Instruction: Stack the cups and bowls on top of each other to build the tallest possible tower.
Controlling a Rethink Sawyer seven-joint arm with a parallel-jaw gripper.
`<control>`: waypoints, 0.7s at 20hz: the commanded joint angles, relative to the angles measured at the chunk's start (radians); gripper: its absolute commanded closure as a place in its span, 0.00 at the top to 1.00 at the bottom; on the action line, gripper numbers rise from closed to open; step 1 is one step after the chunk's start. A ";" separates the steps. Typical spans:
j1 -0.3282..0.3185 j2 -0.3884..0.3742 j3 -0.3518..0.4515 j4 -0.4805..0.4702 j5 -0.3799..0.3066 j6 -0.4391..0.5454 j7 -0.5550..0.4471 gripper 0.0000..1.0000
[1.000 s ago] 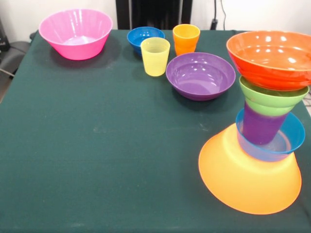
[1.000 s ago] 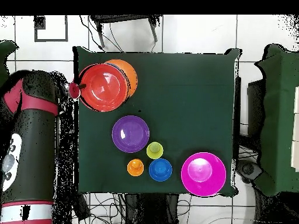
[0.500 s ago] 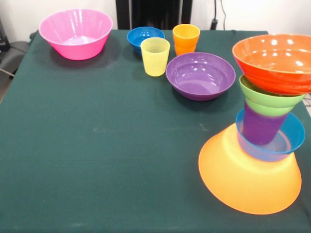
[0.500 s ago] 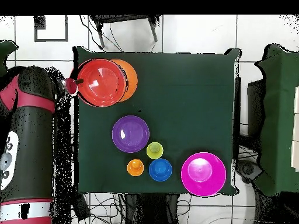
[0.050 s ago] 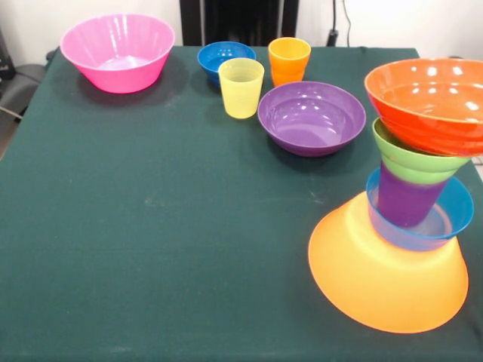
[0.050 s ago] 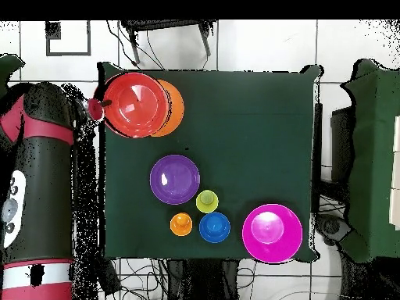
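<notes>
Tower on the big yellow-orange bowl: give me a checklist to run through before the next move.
1. Yellow-orange bowl upside down and flat on the table as the base: ok.
2. Light blue bowl and purple cup seated in the column: ok.
3. Green bowl level: not ok, its rim slopes.
4. Orange-red bowl centred on the tower: not ok, it sits tilted and off to one side of the base in both views.
5. Gripper hold at the orange-red bowl's rim: ok.
6. Spare purple bowl, yellow cup and orange cup upright, apart from the tower: ok.
</notes>
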 commanded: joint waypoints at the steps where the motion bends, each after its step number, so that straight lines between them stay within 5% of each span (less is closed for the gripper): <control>1: -0.046 0.045 0.079 -0.021 -0.116 0.024 -0.264 0.00; 14: -0.030 0.026 0.080 0.021 -0.144 0.037 -0.222 0.00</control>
